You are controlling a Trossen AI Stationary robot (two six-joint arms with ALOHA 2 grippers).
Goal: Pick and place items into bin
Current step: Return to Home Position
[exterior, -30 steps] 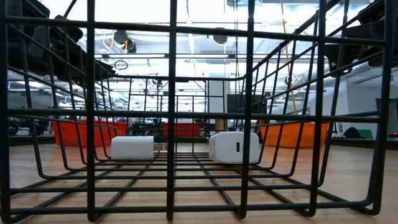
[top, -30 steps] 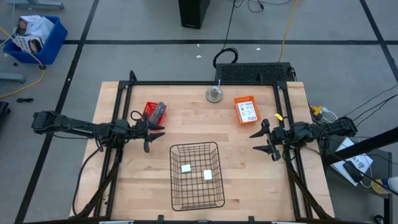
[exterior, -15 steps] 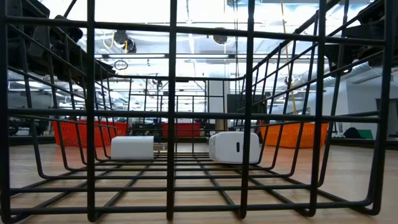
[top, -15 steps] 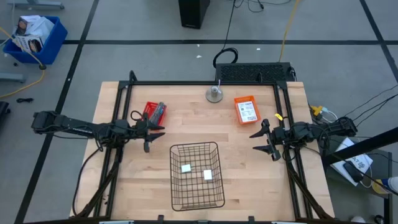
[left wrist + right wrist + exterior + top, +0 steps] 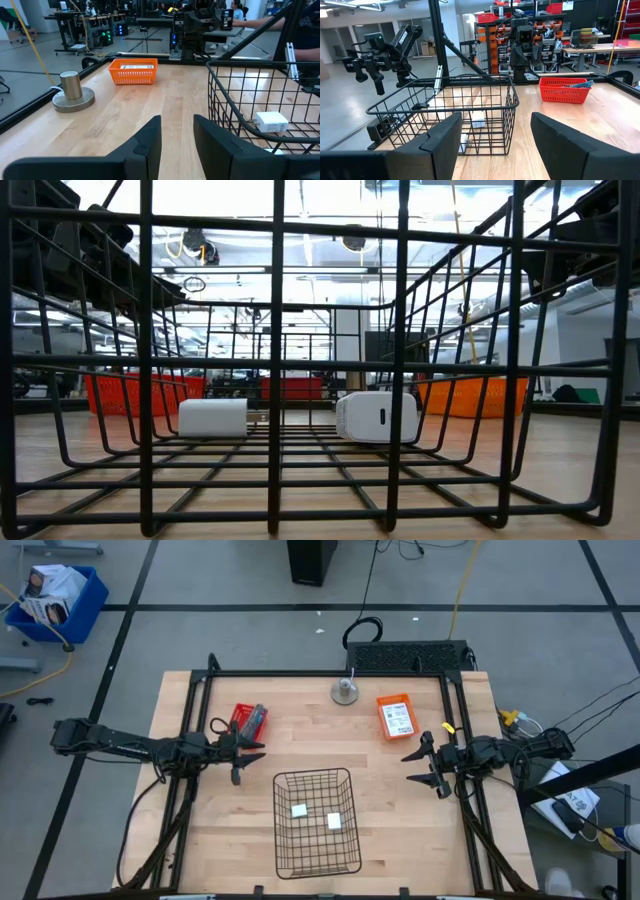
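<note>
My left claw (image 5: pixel 250 762) hangs over the table's left side, fingers parted by a narrow gap. My right claw (image 5: pixel 422 773) hangs opposite, spread wider and gripping nothing. Between them stands the wire basket (image 5: pixel 312 774) — one white block (image 5: pixel 299 810) and a second white block (image 5: pixel 335 822) lie on its floor (apart from each other). The orange bin (image 5: pixel 383 702) holds a printed packet (image 5: pixel 399 721); the red bin (image 5: pixel 241 720) holds a slim grey-blue tool (image 5: pixel 581 84).

The claw (image 5: pixel 496 122) has its fingers spread wide. Close ahead sits a wire basket (image 5: pixel 506 107) holding two white blocks (image 5: pixel 478 121). A red basket (image 5: pixel 564 92) stands farther off, and the other arm (image 5: pixel 395 45) hangs beyond the wire basket.
</note>
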